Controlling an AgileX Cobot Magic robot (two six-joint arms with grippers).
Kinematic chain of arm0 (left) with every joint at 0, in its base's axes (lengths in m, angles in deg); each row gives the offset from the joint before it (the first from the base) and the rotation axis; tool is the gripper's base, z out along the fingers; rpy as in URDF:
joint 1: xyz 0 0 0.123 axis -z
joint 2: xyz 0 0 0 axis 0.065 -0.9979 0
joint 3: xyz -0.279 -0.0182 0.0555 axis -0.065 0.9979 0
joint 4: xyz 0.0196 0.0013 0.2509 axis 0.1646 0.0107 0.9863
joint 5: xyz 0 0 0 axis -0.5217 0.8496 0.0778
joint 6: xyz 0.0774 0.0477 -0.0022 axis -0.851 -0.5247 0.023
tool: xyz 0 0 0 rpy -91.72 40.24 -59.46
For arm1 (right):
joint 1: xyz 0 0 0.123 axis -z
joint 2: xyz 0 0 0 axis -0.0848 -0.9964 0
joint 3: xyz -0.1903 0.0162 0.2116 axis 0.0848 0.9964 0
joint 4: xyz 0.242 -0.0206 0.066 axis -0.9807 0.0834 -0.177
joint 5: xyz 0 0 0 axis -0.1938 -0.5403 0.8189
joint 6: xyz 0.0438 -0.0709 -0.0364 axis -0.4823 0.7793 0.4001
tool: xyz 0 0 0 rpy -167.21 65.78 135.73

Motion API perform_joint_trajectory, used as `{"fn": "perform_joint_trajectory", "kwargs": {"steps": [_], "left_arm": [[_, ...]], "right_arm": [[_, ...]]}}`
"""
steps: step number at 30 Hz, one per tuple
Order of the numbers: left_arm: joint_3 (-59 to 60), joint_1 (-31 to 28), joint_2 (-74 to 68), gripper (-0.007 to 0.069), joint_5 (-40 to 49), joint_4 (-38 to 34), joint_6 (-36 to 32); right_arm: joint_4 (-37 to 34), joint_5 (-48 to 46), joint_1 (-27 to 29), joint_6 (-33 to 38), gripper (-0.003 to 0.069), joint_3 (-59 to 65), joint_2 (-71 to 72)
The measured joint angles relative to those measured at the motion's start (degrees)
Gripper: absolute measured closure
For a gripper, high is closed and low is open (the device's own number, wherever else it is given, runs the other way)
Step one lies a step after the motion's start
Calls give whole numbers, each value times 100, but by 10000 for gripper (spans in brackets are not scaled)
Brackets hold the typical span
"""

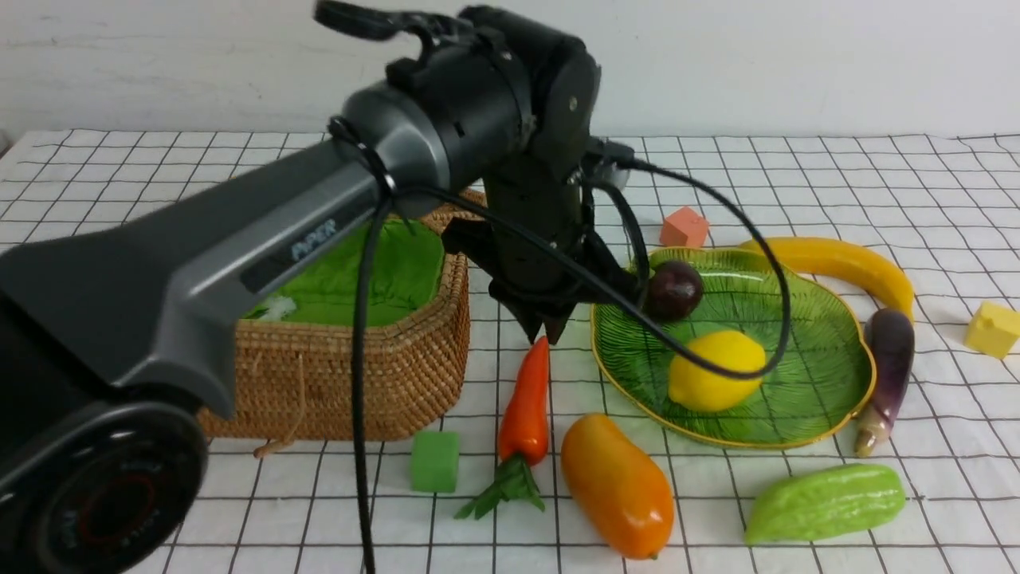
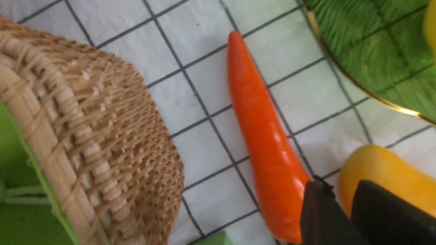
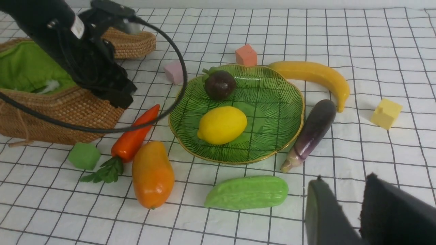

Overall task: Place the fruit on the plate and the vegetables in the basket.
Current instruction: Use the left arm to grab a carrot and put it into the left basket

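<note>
The carrot (image 1: 526, 406) lies near-to-far just below the left arm's fingers (image 1: 550, 325), which are nearly together and empty; the right fingers (image 3: 344, 217) likewise.

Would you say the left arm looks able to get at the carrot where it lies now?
Probably yes. The left claw hangs just over the carrot's tapered tip, and the carrot lies in an open strip of cloth between the basket and the plate, touching neither. The mango sits close by its leafy end only.
</note>
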Motion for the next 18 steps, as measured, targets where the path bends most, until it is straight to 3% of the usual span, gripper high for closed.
{"fn": "perform_joint_trajectory", "kwargs": {"steps": [5, 8, 13, 18], "left_arm": [[11, 42, -477, 234, -91, 179, 6], [11, -11, -694, 183, -144, 182, 11], [11, -12, -840, 178, -334, 364, 23], [11, -28, -1109, 234, -480, 289, 28]], "right_arm": [[-39, -2, 0, 22, 458, 0, 0], [-39, -35, 0, 22, 456, 0, 0], [-55, -50, 0, 22, 453, 0, 0], [-59, -50, 0, 22, 452, 0, 0]]}}
